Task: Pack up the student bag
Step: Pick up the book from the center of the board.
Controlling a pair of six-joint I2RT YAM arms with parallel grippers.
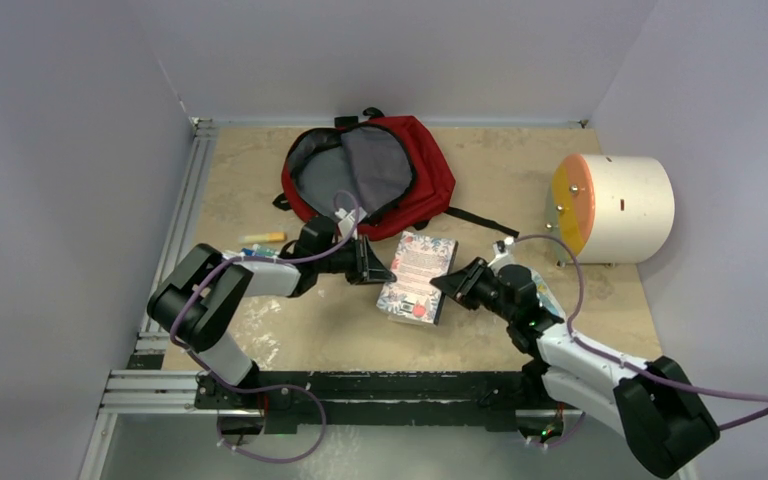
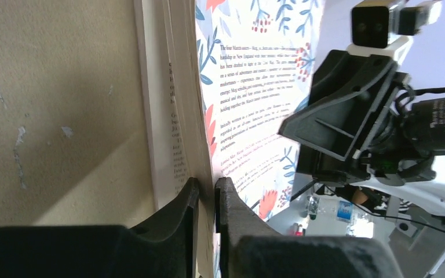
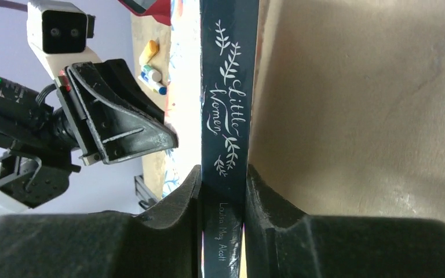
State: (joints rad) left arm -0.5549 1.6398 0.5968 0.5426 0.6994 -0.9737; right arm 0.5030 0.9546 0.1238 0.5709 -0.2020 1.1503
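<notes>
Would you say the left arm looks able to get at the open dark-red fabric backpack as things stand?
Probably yes: the backpack lies just beyond the left gripper with nothing between, though that gripper is pinching the floral paperback book.

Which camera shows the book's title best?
The right wrist view: the book fills the middle, its dark spine reading Little Women. The top view shows only its floral back cover; the left wrist view shows page edges and back-cover text.
</notes>
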